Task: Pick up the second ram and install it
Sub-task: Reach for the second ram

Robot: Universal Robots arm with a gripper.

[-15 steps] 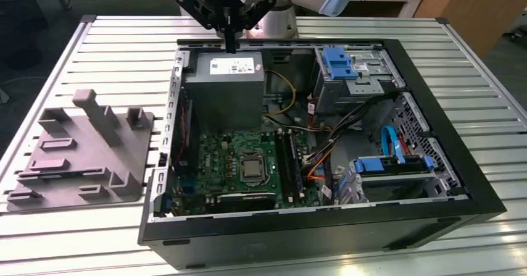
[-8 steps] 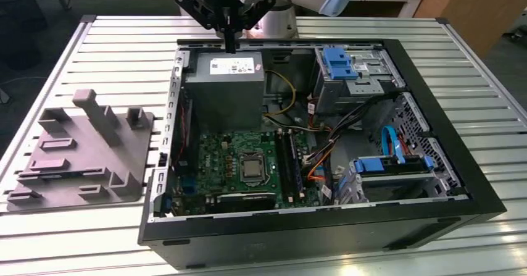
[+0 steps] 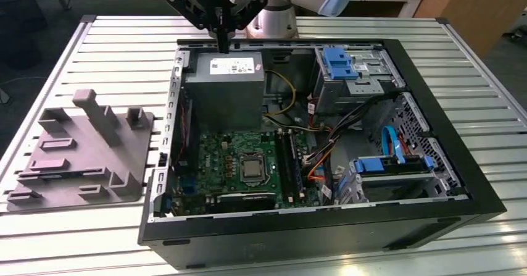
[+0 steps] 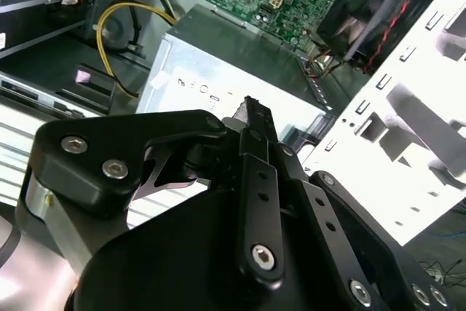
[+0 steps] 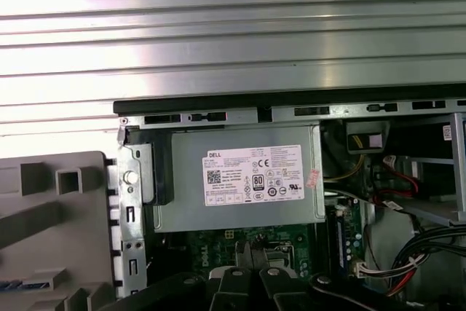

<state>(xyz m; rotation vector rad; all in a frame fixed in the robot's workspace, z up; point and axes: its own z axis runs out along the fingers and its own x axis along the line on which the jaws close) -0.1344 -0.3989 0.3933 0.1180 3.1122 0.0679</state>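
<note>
My gripper (image 3: 223,49) hangs on the arm over the back edge of the open computer case (image 3: 428,121), just above the grey power supply (image 3: 224,91). Its fingers are shut together with nothing visible between them, as both wrist views show: the gripper (image 4: 249,107) and the gripper (image 5: 251,254). Long dark ram sticks (image 3: 288,158) stand in the slots on the exterior view's right of the processor socket (image 3: 249,167) on the green motherboard (image 3: 216,158). Which of them is the second ram I cannot tell. The gripper is well apart from them.
A grey plastic block (image 3: 82,146) with upright slotted posts lies on the slatted metal table (image 3: 123,41), on the exterior view's left of the case. Cables (image 3: 329,140), blue drive brackets (image 3: 339,63) and a drive cage (image 3: 395,165) crowd the case's right half.
</note>
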